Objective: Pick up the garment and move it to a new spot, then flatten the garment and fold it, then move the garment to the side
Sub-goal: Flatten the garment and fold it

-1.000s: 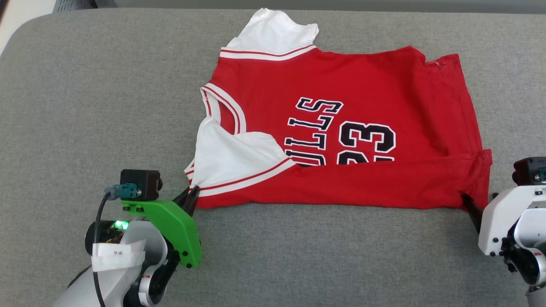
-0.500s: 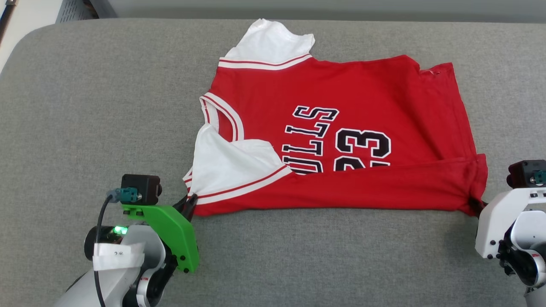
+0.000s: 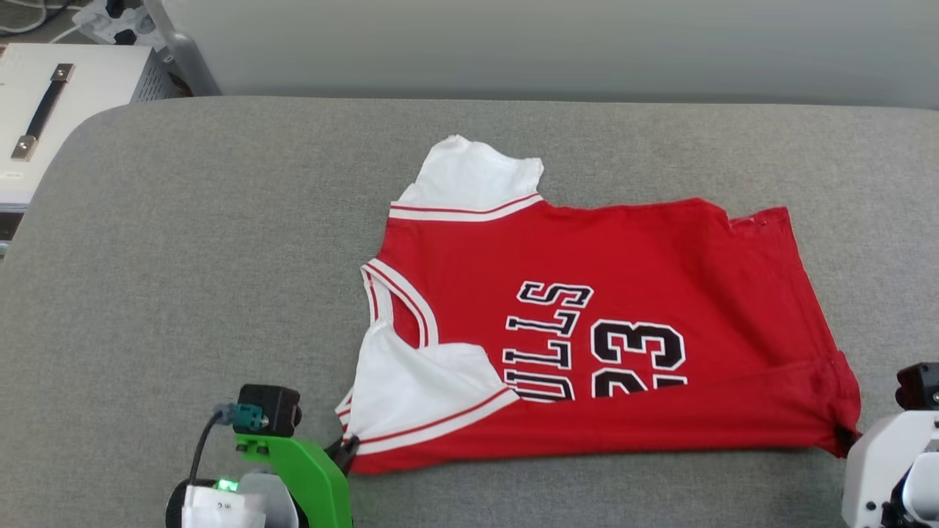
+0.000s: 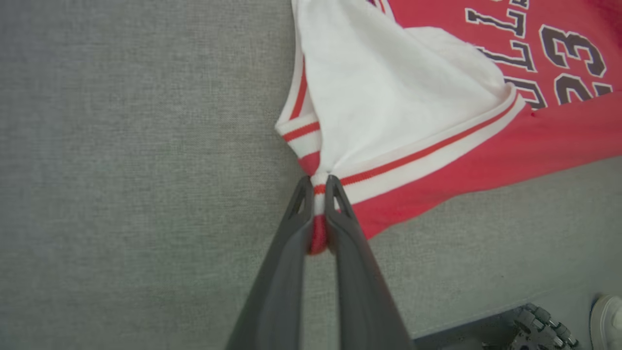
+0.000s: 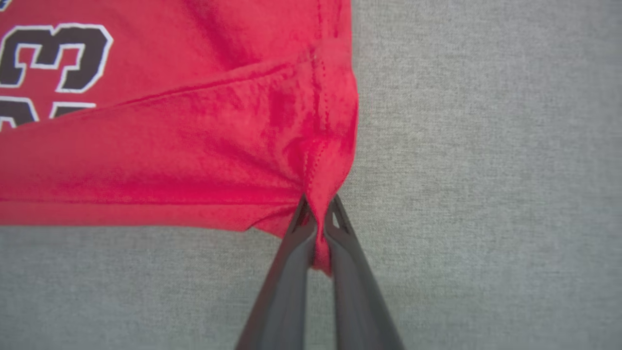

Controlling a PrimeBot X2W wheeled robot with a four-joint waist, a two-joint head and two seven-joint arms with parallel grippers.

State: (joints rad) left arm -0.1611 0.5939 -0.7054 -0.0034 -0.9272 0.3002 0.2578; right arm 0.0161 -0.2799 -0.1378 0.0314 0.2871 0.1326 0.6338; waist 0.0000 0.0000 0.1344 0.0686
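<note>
We see the garment [image 3: 587,308] lying front-up on the grey fabric-covered counter [image 3: 183,257], in its right half and closer to the near edge than to the far one. Its neck opening points toward the left edge and its hem toward the right edge. The far white sleeve lies flat and points at the far edge. The near white sleeve is drawn in over the chest, and its striped trim runs slantwise just beside the black lettering. Along the near side a long strip of red cloth is folded up over the body, covering the lower parts of the letters and of the number 23. The left pincer [image 3: 347,449] is at the garment's near-left corner. In the left wrist view we see this left pincer [image 4: 318,187] clamped together on a bunched bit of the striped sleeve trim and red cloth, which shows between the two dark fingers [image 4: 286,253]. The right pincer [image 3: 843,440] is at the near-right corner. In the right wrist view it [image 5: 318,209] is likewise closed tight on a gathered fold of the red hem, with the stitched seam running down into the grip. Beyond the counter's far-left corner we make out a white box [image 3: 44,110] with a dark strap handle.
</note>
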